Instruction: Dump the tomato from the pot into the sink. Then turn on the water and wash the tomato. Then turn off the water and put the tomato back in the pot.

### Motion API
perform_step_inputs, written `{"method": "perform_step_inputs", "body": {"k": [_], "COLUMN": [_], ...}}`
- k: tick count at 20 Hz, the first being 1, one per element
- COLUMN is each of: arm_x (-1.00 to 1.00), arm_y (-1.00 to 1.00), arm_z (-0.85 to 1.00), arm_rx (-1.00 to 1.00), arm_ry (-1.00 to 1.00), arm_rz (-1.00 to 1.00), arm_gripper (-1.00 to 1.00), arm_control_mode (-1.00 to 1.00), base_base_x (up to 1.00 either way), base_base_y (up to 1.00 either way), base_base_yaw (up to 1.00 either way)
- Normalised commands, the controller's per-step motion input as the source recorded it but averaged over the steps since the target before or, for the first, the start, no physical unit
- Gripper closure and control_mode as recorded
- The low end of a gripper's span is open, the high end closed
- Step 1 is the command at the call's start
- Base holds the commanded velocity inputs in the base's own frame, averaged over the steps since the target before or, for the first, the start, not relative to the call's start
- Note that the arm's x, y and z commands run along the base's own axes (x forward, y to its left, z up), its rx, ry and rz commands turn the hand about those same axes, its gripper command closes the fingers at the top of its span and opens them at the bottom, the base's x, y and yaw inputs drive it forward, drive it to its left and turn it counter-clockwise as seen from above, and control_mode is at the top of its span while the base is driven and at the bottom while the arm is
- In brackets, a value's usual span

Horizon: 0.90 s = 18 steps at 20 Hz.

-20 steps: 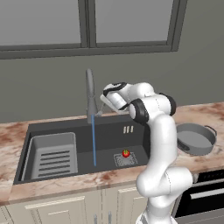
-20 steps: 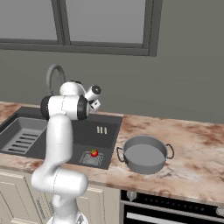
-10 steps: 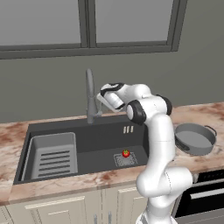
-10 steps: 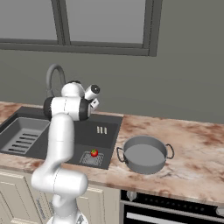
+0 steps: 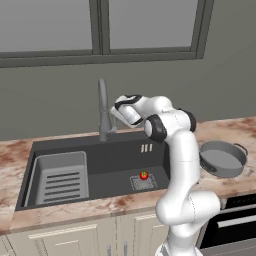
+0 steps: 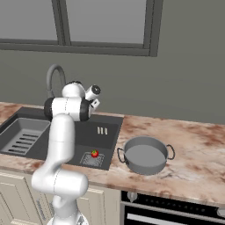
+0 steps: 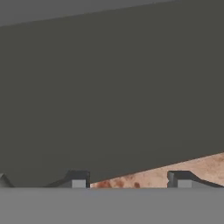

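Needed next: a descent from beside the faucet (image 5: 103, 112), gripper (image 7: 129, 180) part-open and empty (water off), onto the tomato (image 5: 144, 175) on the sink (image 5: 115, 155) drain.

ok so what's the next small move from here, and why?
Probably swing the end effector away from the faucet and down toward the tomato. No water stream shows at the spout, the tomato sits on the drain grate in the sink, and the pot waits empty on the counter. The end effector holds nothing.
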Motion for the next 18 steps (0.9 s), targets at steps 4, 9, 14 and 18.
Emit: {"method": "perform_step_inputs", "body": {"k": [4,9,14,18], "arm_x": [-0.21,-0.69,-0.98,-1.0], "arm_y": [-0.26,-0.53,-0.5,-0.49], "arm_z": [0.33,0.55,0.65,0.55], "arm_rx": [-0.01,-0.03,-0.02,-0.04], "arm_ry": [0.0,0.0,0.0,0.0], "arm_rz": [0.0,0.0,0.0,0.0], "arm_gripper": [-1.0,-1.0,-1.0,-1.0], "arm_control_mode": [-1.0,-1.0,-1.0,-1.0], "base_base_x": [0.0,0.0,0.0,0.0], "base_base_y": [0.0,0.0,0.0,0.0], "base_base_yaw": [0.0,0.0,0.0,0.0]}}
